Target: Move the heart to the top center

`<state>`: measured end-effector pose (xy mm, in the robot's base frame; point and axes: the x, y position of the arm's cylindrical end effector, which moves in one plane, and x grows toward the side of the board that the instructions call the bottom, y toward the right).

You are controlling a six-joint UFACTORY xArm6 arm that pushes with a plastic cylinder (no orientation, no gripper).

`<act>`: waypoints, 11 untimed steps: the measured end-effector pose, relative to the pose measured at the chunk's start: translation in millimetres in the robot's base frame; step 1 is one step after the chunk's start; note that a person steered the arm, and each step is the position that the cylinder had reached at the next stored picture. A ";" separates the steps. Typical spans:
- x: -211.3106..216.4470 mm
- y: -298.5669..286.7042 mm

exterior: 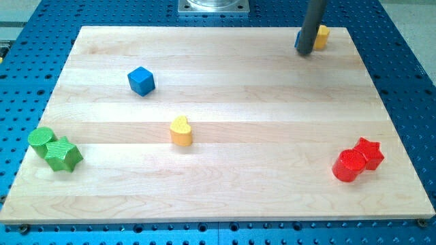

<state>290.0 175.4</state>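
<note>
i have no gripper on this rig, only the dark rod, so there is nothing to call apart, together or clamped; my tip [305,53] rests on the wooden board [225,184] near its top right corner. right at the tip a blue block [298,42] peeks out from behind the rod on its left side, and a yellow block [321,36] sits just beside the rod at about two o'clock; i cannot make out the shape of either, nor whether the tip touches them. the yellow heart [181,131] lies well apart from all that, a little left of the board's middle, standing alone. from my tip the heart lies at roughly eight o'clock, far down and to the left. the top centre of the board lies at about one o'clock from the heart, so i judge the push must come from the heart's far side, around seven o'clock of it. that means my tip is on the wrong side now: i would have to swing wide around the heart before pressing on it. the blue cube [141,80] sits at about ten o'clock from the heart, off the line of the push, as i read it. the green pair [56,148] at the left edge and the red pair [357,160] at lower right look out of the way.
</note>
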 end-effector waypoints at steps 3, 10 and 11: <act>258.8 -216.8; -6.1 -193.0; 20.6 -237.7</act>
